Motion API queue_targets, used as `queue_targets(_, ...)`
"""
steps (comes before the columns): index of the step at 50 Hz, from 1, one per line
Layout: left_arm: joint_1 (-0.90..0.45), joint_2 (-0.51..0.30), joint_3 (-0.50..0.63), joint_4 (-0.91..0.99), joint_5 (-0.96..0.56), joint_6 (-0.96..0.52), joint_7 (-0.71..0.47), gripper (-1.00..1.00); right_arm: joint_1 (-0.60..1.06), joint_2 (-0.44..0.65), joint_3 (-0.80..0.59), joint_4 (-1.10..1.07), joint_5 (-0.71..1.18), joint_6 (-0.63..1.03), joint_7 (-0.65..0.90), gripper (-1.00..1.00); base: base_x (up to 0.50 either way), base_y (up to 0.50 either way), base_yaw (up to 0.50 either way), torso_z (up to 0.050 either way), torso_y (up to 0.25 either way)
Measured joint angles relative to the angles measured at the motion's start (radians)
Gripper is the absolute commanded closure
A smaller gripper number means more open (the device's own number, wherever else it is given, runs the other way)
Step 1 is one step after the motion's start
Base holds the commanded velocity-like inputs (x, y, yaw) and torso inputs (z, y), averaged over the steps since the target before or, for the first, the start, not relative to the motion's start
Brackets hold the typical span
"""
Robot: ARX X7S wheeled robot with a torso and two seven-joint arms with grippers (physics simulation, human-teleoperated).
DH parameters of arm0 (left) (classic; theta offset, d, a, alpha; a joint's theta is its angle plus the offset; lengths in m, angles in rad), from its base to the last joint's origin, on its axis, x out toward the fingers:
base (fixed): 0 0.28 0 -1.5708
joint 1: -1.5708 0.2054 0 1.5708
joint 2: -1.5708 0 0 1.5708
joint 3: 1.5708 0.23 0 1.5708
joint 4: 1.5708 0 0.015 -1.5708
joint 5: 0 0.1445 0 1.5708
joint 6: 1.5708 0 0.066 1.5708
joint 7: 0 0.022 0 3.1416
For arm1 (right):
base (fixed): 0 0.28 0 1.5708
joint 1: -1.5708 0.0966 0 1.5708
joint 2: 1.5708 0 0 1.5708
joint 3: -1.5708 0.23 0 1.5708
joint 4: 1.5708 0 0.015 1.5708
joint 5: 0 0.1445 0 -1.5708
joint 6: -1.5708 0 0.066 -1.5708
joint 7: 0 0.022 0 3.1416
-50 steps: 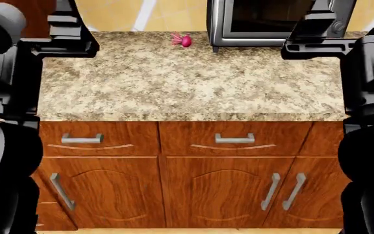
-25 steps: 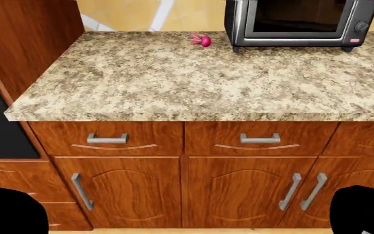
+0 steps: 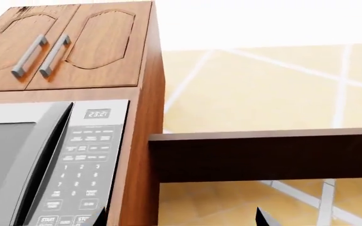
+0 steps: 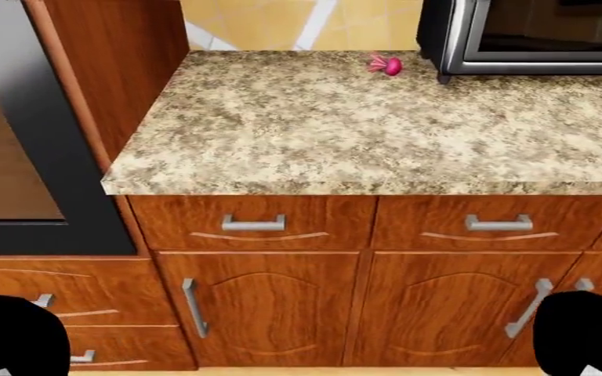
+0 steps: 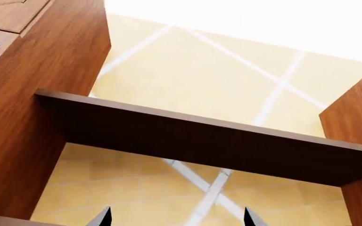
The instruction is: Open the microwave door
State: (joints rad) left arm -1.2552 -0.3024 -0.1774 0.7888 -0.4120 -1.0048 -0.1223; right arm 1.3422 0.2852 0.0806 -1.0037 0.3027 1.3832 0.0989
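The microwave (image 3: 36, 165) is built into a tall wooden cabinet and shows only in the left wrist view. It has a silver door with a dark window (image 3: 5, 160) and a keypad panel (image 3: 83, 165) with a lit display. The door looks shut. My left gripper (image 3: 181, 219) is open, well short of the microwave, with one fingertip (image 3: 99, 217) lined up with the keypad's edge and nothing between the tips. My right gripper (image 5: 176, 219) is open too, pointing up at a wooden shelf (image 5: 200, 141) and the tiled wall. Neither gripper appears in the head view.
A granite counter (image 4: 364, 125) carries a silver toaster oven (image 4: 531, 39) at the back right and a small pink vegetable (image 4: 387, 64). A dark glass-fronted panel (image 4: 19, 157) sits in the tall cabinet at left. Drawers (image 4: 254, 225) and cupboard doors are below, and upper cupboard doors (image 3: 61, 47) above the microwave.
The head view has swung left, so the counter and toaster oven slid right and the tall cabinet's dark panel came into sight. Both arms, seen at the sides a second ago, now show only in that view's bottom corners.
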Motion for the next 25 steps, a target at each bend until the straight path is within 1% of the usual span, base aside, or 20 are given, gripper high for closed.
queue_targets(25, 0.002, -0.003, -0.02, 0.01, -0.026, -0.007, -0.009, -1.0, 0.012, 0.005, 0.004, -0.011, 0.043, 0.018, 0.024, -1.0, 0.0, 0.5, 0.0, 0.0, 0.0)
